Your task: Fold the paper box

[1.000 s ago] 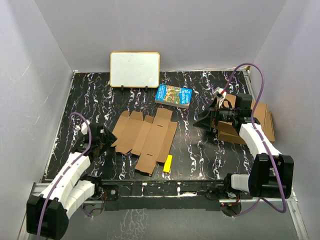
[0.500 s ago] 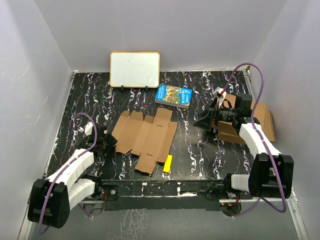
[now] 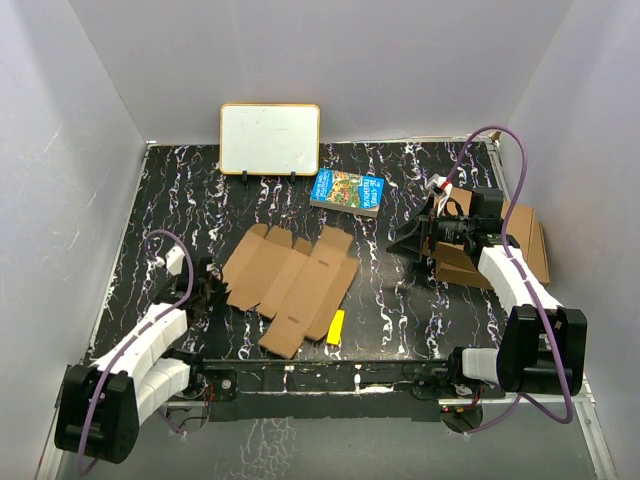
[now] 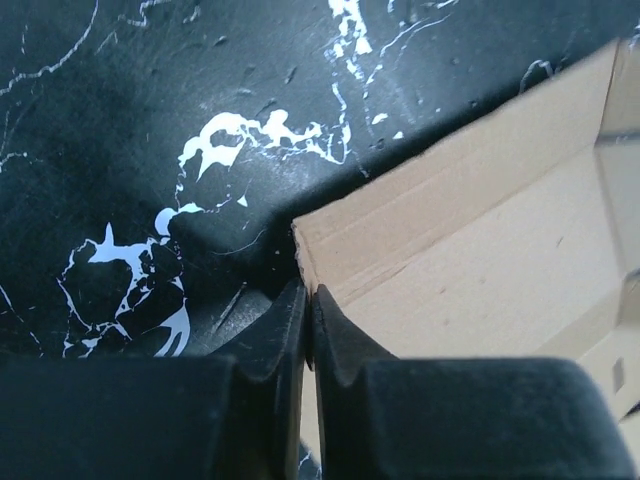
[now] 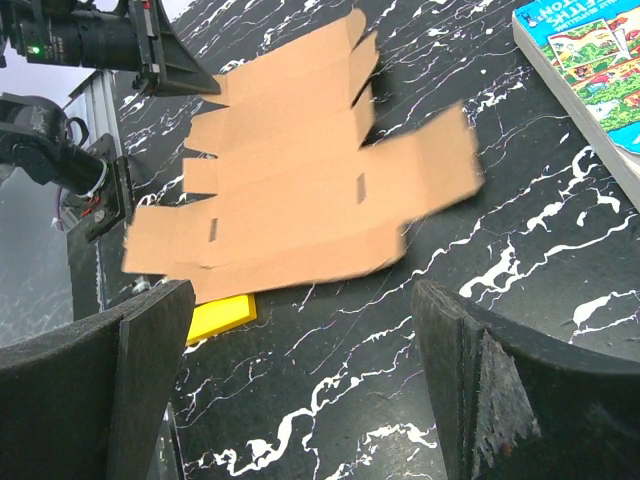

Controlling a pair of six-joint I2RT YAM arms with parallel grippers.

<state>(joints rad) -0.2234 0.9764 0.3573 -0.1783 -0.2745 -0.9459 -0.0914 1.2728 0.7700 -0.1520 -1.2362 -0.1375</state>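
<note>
The paper box (image 3: 293, 283) lies flat and unfolded on the black marbled table, a brown die-cut sheet with flaps and tabs. My left gripper (image 3: 213, 290) is at its left edge, low over the table. In the left wrist view the left gripper (image 4: 308, 296) is shut on a corner of the paper box (image 4: 480, 240), with the cardboard edge running between its jaws. My right gripper (image 3: 410, 243) hovers open to the right of the sheet, apart from it. In the right wrist view the right gripper (image 5: 300, 400) holds nothing, and the paper box (image 5: 300, 200) lies ahead of it.
A small whiteboard (image 3: 270, 138) stands at the back. A blue picture book (image 3: 348, 192) lies behind the sheet. A yellow block (image 3: 336, 326) sits at the sheet's near right edge. Larger brown cardboard boxes (image 3: 525, 245) lie under the right arm by the right wall.
The left gripper has moved in to the sheet's left edge and shut on it. The sheet has turned and slid a little toward the near left. The right arm has not moved.
</note>
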